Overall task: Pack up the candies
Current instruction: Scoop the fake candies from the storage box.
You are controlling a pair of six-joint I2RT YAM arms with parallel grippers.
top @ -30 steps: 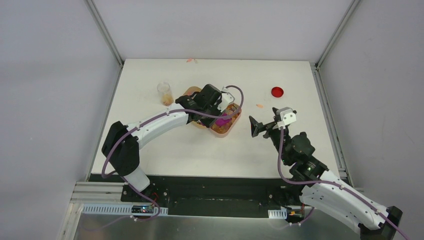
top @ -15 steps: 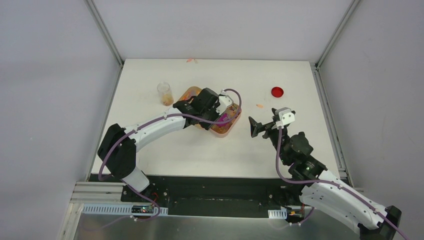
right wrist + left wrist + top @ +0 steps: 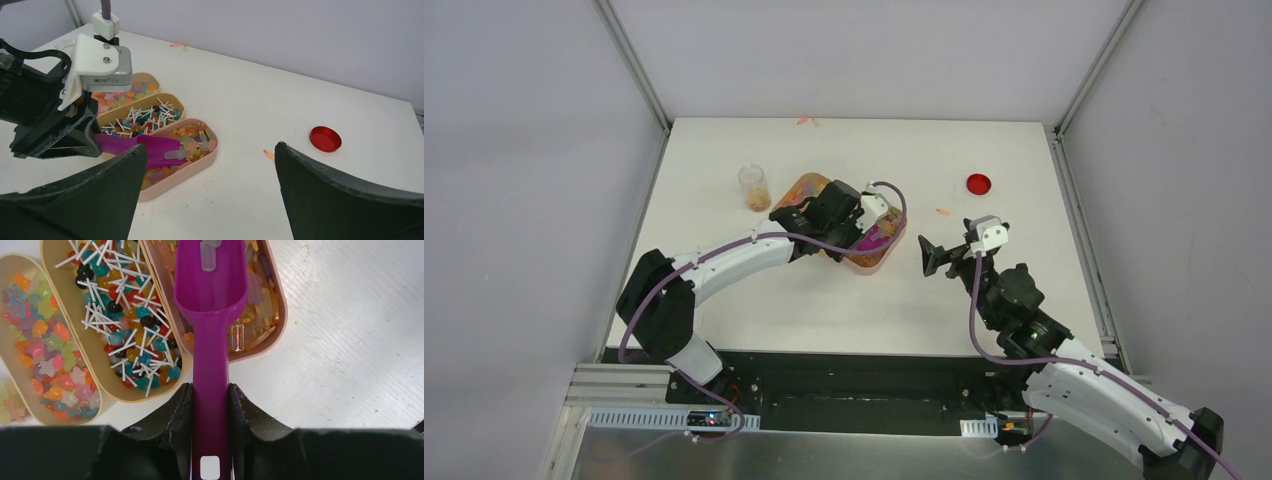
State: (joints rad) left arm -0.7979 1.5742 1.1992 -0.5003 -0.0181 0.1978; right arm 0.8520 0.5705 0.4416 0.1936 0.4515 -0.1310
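Note:
Three oval trays hold the candies: star-shaped coloured bits (image 3: 45,335), small balls on white sticks (image 3: 120,315), and translucent orange-yellow gummies (image 3: 260,320) in the pink tray (image 3: 282,315). My left gripper (image 3: 211,400) is shut on the handle of the magenta scoop (image 3: 210,290). The scoop's bowl lies over the pink tray with a pale gummy (image 3: 209,257) in it. From above, the left gripper (image 3: 852,228) sits at the trays. My right gripper (image 3: 211,146) stands open and holds nothing, just right of the pink tray (image 3: 200,165) and above the table.
A red round lid (image 3: 978,183) lies at the back right. Left of the trays stands a small clear cup (image 3: 754,187) with some candy in its bottom. Stray pieces (image 3: 943,212) lie between the lid and the trays, others (image 3: 807,121) at the table's far edge.
The left gripper with the scoop has kept about the same place over the trays. The right gripper has edged a little left, still open.

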